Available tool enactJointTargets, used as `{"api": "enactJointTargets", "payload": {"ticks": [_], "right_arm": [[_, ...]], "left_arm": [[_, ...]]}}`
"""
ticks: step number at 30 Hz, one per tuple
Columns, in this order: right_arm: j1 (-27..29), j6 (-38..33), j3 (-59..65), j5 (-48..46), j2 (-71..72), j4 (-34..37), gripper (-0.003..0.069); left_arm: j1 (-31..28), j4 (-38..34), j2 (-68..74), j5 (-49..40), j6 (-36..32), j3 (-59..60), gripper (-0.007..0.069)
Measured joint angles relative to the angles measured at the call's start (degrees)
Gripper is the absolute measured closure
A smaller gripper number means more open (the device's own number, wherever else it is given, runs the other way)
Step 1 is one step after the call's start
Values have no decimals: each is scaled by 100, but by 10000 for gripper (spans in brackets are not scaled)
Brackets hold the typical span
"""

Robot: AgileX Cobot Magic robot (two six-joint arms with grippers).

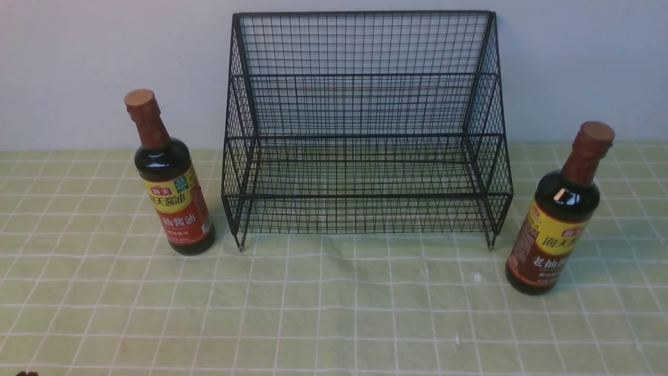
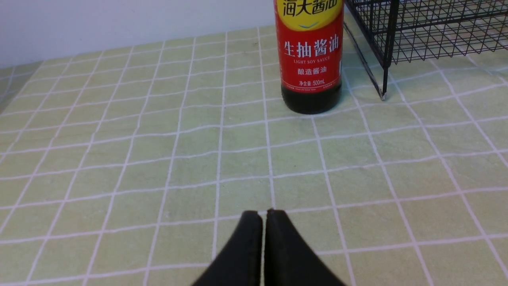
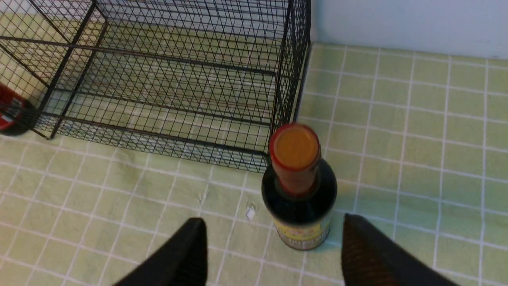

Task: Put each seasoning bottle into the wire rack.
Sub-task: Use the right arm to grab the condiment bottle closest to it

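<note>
It looks like a plain kitchen corner. The tabletop point(image 1: 334, 360) has a light green cloth point(image 1: 334, 292) with white squares and stands against a bare white wall point(image 1: 104, 62). On it are kitchen things: a red-label soy sauce bottle point(image 1: 175, 203), a brown-label soy sauce bottle point(image 1: 553, 235) and a black wire rack point(image 1: 365, 104).

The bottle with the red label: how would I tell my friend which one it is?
Find the big black wire rack against the wall. One bottle stands on each side of it, and yours is the red-label bottle on the left. Its label is bright red under the yellow, while the other bottle has a brown one.
</note>
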State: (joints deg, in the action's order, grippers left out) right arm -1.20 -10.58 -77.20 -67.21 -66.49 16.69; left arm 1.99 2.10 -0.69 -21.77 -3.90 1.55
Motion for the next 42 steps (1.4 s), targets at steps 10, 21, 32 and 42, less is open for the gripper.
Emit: {"api": "enactJointTargets", "payload": {"ticks": [10,21,32,42], "right_arm": [[0,-274,-31,613,-1526,62,42],[0,-558,-31,781,-2033,198,50],[0,-659,-31,711,-2248,299,155],[0,-728,-48,725,-2248,172,384]], "left_arm": [[0,0,0,0,0,0,631],[0,0,0,0,0,0,631],[0,0,0,0,0,0,631],[0,0,0,0,0,0,631]]}}
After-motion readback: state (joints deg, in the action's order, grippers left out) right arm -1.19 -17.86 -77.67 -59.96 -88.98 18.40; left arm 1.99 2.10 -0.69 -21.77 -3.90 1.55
